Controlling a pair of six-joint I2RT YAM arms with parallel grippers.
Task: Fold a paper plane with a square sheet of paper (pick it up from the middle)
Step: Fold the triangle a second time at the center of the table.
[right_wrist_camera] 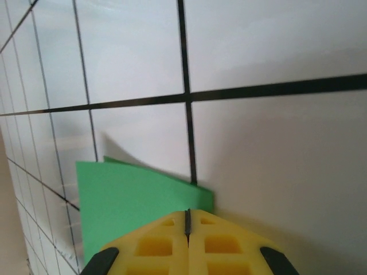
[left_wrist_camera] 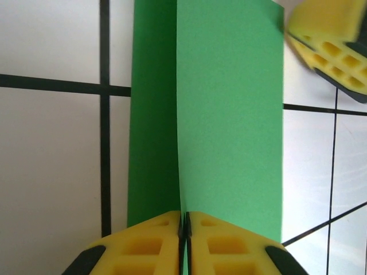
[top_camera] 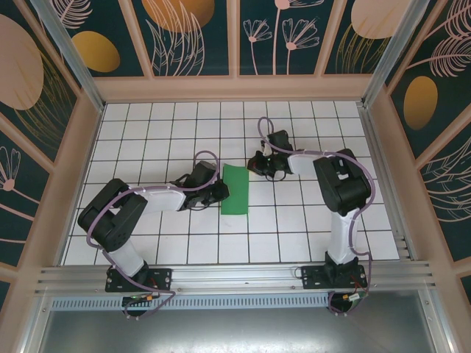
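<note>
Green square sheet of paper — left pincer grasping edge, right pincer clenched at corner.

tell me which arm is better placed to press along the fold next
Right, probably: the left hand is shut on the green paper's loose left edge, opposite the fold. The right hand is shut at a far corner, where the fold ends.

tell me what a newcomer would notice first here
A bright green paper sheet, folded into a strip, lies in the middle of the white grid table. The left tool is pinched shut on its loose left edge, opposite the fold. The right tool, also shut, sits by its far right corner.
</note>
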